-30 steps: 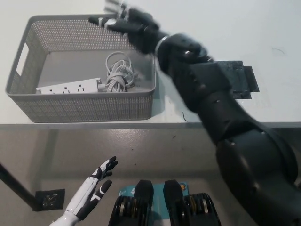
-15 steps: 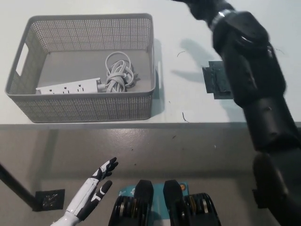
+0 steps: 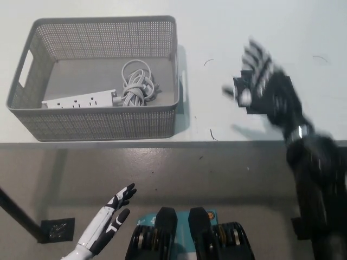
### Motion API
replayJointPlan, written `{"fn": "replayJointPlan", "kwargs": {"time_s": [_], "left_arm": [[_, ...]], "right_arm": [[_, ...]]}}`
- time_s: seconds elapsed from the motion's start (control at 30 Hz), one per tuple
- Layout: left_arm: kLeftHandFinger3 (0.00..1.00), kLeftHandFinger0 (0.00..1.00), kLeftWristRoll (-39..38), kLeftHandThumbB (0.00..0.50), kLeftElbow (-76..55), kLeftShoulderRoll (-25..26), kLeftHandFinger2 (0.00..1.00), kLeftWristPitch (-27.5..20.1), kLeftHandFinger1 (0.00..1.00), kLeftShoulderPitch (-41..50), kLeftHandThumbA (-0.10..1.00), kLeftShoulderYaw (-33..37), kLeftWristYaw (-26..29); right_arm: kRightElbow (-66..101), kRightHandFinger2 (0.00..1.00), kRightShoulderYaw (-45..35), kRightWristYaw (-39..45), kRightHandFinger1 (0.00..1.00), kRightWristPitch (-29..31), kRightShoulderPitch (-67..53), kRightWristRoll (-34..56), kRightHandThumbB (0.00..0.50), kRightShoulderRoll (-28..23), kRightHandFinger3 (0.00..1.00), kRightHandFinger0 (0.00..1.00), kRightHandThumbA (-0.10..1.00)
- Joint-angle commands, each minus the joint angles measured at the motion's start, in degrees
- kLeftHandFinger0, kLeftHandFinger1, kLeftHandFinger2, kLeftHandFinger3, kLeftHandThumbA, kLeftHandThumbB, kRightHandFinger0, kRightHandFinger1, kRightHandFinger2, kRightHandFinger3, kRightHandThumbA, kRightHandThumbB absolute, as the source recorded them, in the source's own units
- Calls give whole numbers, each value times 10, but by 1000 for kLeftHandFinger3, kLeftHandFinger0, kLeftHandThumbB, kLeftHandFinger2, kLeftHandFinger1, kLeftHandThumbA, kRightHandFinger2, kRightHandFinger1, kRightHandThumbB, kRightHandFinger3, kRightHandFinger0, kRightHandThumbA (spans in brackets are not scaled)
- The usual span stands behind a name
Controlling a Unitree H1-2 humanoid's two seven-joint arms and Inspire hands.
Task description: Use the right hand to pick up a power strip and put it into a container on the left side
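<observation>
A white power strip [image 3: 80, 100] lies inside the grey mesh basket [image 3: 103, 126] at the table's left, its coiled grey cord [image 3: 138, 84] beside it. My black right hand [image 3: 267, 89] is over the table to the right of the basket, blurred, fingers spread and holding nothing. It is well apart from the basket. My white left hand [image 3: 111, 218] rests low at the bottom left, below the table edge, fingers apart and empty.
A dark square patch [image 3: 259, 96] lies on the white table [image 3: 217, 32] under my right hand. The table's front edge [image 3: 217, 143] runs across the middle of the view, with grey floor below it.
My right arm has swung from above the basket's far right corner out to the right and back toward me, its hand now open over the dark patch. The power strip stays in the basket.
</observation>
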State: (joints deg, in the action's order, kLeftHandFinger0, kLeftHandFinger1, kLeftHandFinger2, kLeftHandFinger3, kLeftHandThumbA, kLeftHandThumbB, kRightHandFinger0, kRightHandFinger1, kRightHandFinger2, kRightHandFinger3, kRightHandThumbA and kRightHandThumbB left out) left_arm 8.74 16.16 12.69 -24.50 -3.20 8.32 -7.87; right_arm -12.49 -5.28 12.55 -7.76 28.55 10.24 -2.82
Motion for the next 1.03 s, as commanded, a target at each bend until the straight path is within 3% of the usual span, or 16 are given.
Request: {"fn": "replayJointPlan", "kwargs": {"time_s": [0.0, 0.07, 0.17, 0.23, 0.3, 0.33, 0.37, 0.4, 0.5, 0.53, 0.57, 0.6, 0.73, 0.83, 1.0], "left_arm": [[1000, 1000, 3, 231, 1, 8, 1000, -24, 1000, -37, 1000, 9, -8], [1000, 1000, 6, 243, 0, 8, 1000, -24, 1000, -35, 1000, 8, -9], [1000, 1000, 3, 246, -2, 9, 1000, -24, 1000, -30, 1000, 10, -11], [1000, 1000, -2, 255, -2, 9, 1000, -24, 1000, -31, 1000, 10, -9], [1000, 1000, -9, 277, -2, 5, 1000, -24, 1000, -31, 1000, 6, -6], [1000, 1000, -9, 276, -2, 4, 1000, -24, 1000, -31, 1000, 6, -3], [1000, 1000, -9, 272, -3, 3, 1000, -24, 1000, -31, 1000, 6, 3], [1000, 1000, -10, 270, -4, 1, 1000, -24, 1000, -31, 1000, 5, 6], [1000, 1000, -20, 293, -11, -5, 1000, -24, 1000, -26, 1000, 0, 12], [1000, 1000, -17, 295, -14, -7, 1000, -24, 1000, -24, 1000, -2, 21], [1000, 1000, -16, 289, -16, -10, 1000, -24, 1000, -22, 1000, -3, 27], [1000, 1000, -10, 295, -24, -17, 1000, -24, 1000, -18, 1000, -4, 41], [1000, 1000, -9, 288, -34, -37, 1000, -24, 1000, -10, 1000, -19, 55], [1000, 1000, -9, 275, -38, -39, 1000, -24, 1000, -11, 1000, -33, 54], [1000, 1000, -13, 291, -35, -40, 1000, -15, 1000, 1, 1000, -47, 49]], "right_arm": [[624, 1000, 169, 14, 1000, 347, -344, -211, 399, 49, 1000, 1000, 1000], [574, 1000, 183, 66, 1000, 347, -343, -113, 344, 19, 1000, 1000, 1000], [538, 1000, 221, 15, 1000, 347, -381, -152, 305, 12, 1000, 1000, 1000], [518, 1000, 240, -59, 1000, 347, -393, -214, 380, -8, 1000, 1000, 1000], [504, 1000, 231, -59, 1000, 347, -407, -220, 407, -1, 1000, 1000, 1000], [494, 1000, 231, -70, 1000, 347, -410, -230, 395, -5, 1000, 1000, 1000], [468, 1000, 243, -128, 1000, 347, -409, -273, 260, -14, 1000, 1000, 1000], [442, 1000, 253, -169, 1000, 347, -403, -301, 226, -22, 1000, 1000, 1000], [329, 1000, 217, -169, 1000, 347, -383, -287, 263, -4, 1000, 1000, 1000], [283, 1000, 194, -141, 1000, 347, -373, -252, 309, 10, 1000, 1000, 1000], [246, 1000, 183, -137, 1000, 347, -362, -240, 316, 14, 1000, 1000, 1000], [165, 1000, 163, -134, 1000, 347, -332, -221, 288, 12, 1000, 1000, 1000], [54, 1000, 142, -94, 1000, 305, -282, -166, 279, 2, 1000, 1000, 1000], [6, 1000, 143, -90, 1000, 322, -260, -162, 308, 2, 1000, 1000, 1000], [-20, 1000, 146, -106, 1000, 346, -255, -186, 298, 1, 1000, 1000, 1000]]}}
